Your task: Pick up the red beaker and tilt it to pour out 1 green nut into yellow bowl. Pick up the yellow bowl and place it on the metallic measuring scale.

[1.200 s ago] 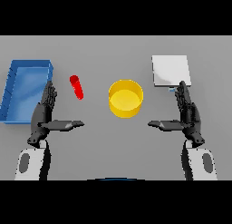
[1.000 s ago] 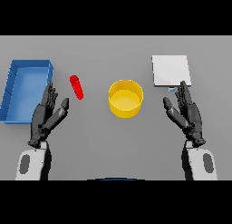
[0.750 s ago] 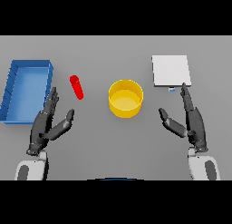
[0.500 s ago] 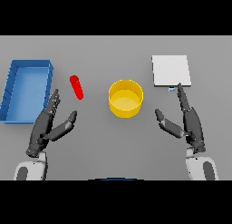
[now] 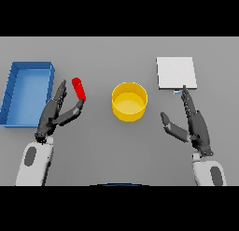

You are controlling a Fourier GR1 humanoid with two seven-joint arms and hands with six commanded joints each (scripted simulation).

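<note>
The red beaker stands upright on the grey table, left of centre. A yellow bowl stands in the middle; I cannot make out a nut inside it. The metallic measuring scale is a pale square plate at the back right. My left hand is open just below and left of the beaker, its thumb tip reaching close to the beaker's lower end, holding nothing. My right hand is open to the right of the bowl, fingers pointing up toward the scale's front edge.
A blue rectangular tray sits at the far left, right beside my left hand's fingers. Bare grey table lies between the bowl and each hand.
My left hand has risen and shifted right toward the beaker, thumb now near its lower end. My right hand dropped lower and turned. Beaker, bowl and scale have not moved.
</note>
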